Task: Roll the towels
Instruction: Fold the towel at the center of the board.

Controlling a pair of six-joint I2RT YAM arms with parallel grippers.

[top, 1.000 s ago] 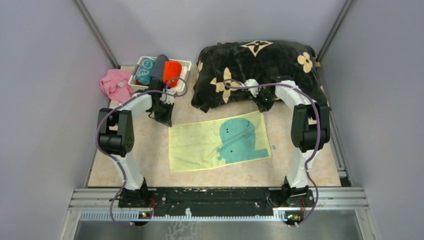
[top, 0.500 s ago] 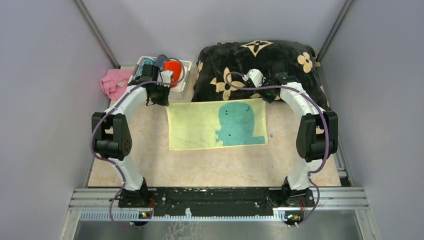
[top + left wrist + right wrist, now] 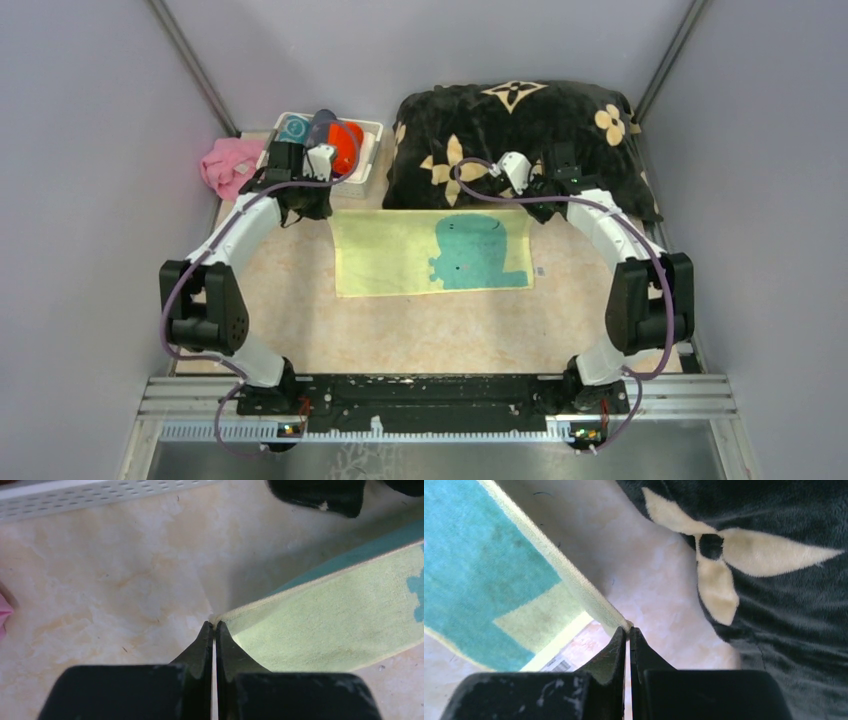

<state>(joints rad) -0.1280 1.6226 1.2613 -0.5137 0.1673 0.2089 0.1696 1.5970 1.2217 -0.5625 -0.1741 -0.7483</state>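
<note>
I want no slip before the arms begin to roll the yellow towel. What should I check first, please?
1. Left gripper shut on a towel corner: ok.
2. Right gripper shut on the other far corner: ok.
3. Far edge lifted level between both grippers: ok in the top view.
4. Near part lying flat, without folds: ok.
5. Towel apart from the cushion: ok, bare table shows between them.
6. Depth of cloth between the pads: cannot tell.

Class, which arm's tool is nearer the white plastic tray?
Left: the left tool pinches the pale yellow towel just before the white tray; the right tool pinches its opposite corner.
</note>
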